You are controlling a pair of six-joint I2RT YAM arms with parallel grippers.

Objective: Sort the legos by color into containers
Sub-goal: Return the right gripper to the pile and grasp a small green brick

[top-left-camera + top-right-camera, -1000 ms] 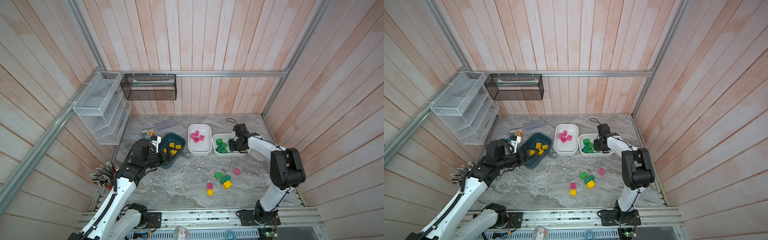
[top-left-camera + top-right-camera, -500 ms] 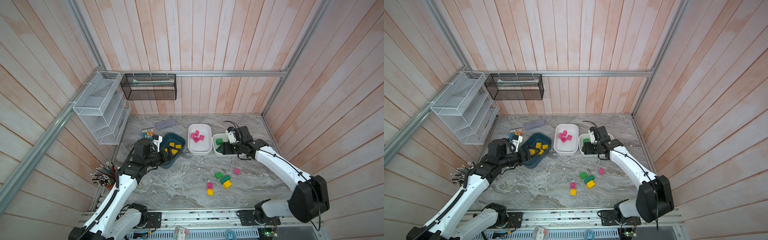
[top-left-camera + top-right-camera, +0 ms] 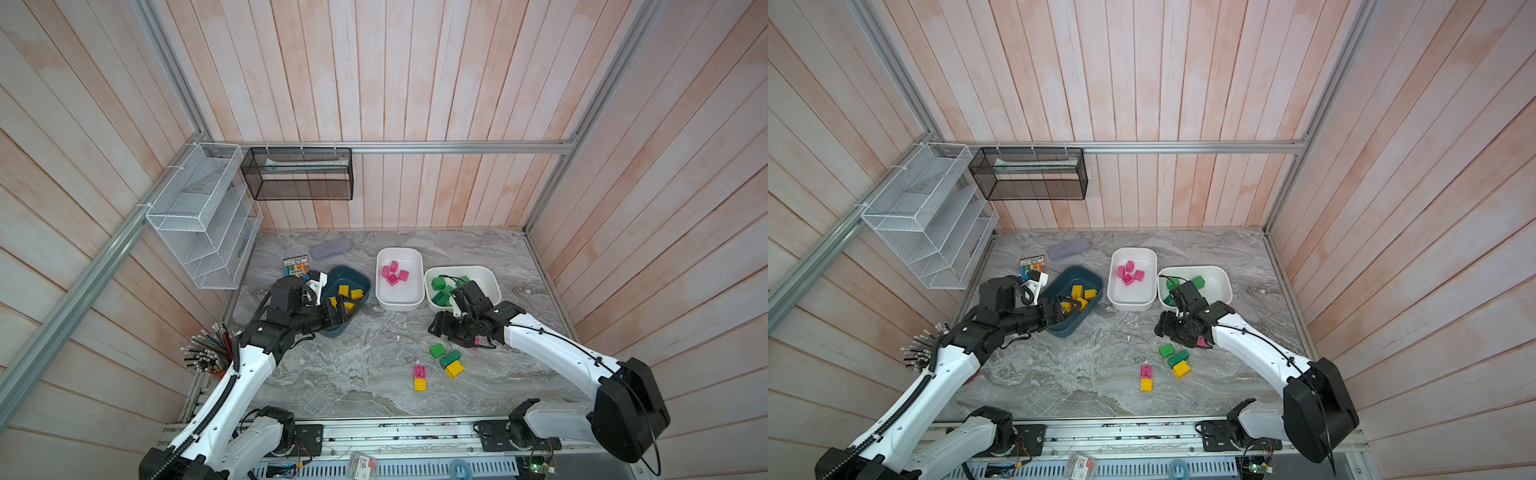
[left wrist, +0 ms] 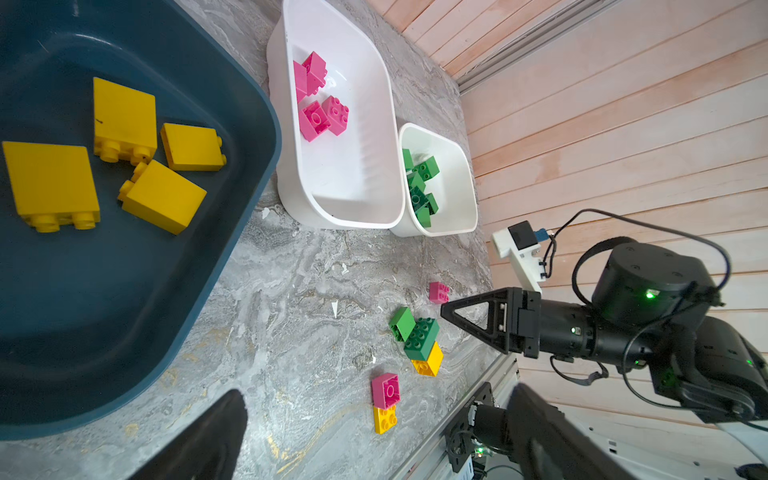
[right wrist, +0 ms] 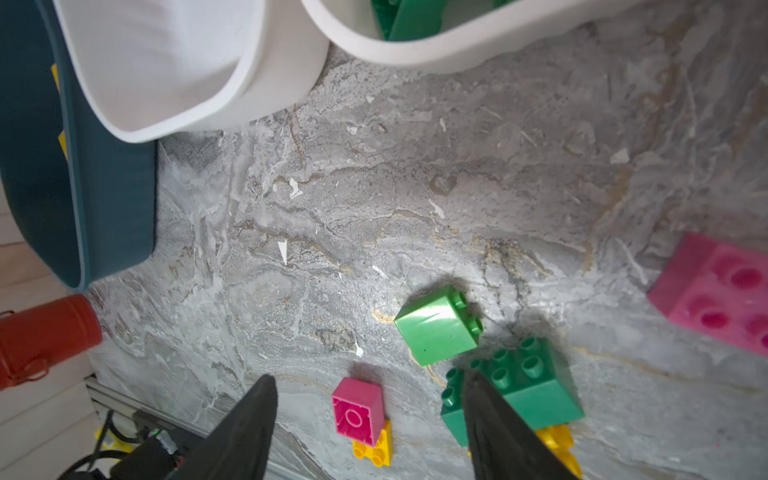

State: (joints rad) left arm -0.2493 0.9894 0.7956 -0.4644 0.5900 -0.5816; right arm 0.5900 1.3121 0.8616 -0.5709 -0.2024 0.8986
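Yellow legos (image 3: 344,290) lie in the dark teal container (image 3: 332,330), pink ones (image 3: 395,272) in the middle white container (image 3: 399,306), green ones (image 3: 440,286) in the right white container (image 3: 490,278). Loose on the table are a light green brick (image 3: 437,350), a dark green brick (image 5: 536,386) stacked on a yellow one (image 3: 455,369), a pink-and-yellow pair (image 3: 419,377), and a pink brick (image 4: 438,292). My left gripper (image 3: 340,309) hangs open and empty over the teal container's near end. My right gripper (image 3: 440,328) is open and empty, just above the loose green bricks.
A marker pack (image 3: 296,266) and a greyish case (image 3: 331,249) lie behind the teal container. A cup of pencils (image 3: 208,353) stands at the left edge. Wire baskets (image 3: 203,216) and a black mesh basket (image 3: 297,174) hang on the walls.
My right arm has pulled back from the green container toward the loose bricks, and its jaws have opened. The left arm has hardly moved.
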